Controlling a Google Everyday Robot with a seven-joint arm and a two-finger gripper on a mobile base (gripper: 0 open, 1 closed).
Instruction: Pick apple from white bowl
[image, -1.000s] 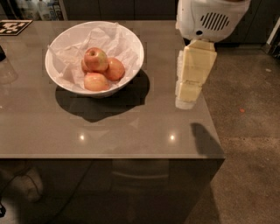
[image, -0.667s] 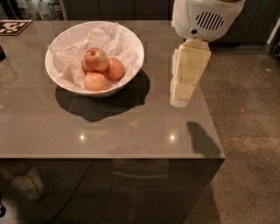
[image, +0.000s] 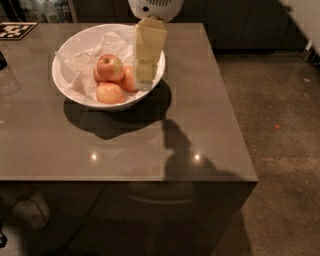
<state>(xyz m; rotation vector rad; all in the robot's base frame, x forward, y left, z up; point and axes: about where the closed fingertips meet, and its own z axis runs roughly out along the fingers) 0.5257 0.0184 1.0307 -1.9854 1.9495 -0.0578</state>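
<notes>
The white bowl (image: 70, 87), lined with crumpled white paper, sits on the grey table at the back left. Three apples lie in it. The apple (image: 110, 67), red with a yellow-green patch at its stem, rests on top of the others. A paler apple (image: 111, 93) lies in front of it and another (image: 128, 79) lies to its right, partly hidden by the gripper. My cream-coloured gripper (image: 144, 80) points down inside the bowl's right rim, just right of the apples.
The grey table (image: 125, 145) ends at a front edge and a right edge, with bare concrete floor (image: 280, 115) beyond. A black-and-white marker tag (image: 11, 30) lies at the back left corner. A clear glass (image: 7, 80) stands at the left edge.
My gripper has moved left from over the table's right side to above the bowl's right rim, close to the apples. The bowl and apples have not moved.
</notes>
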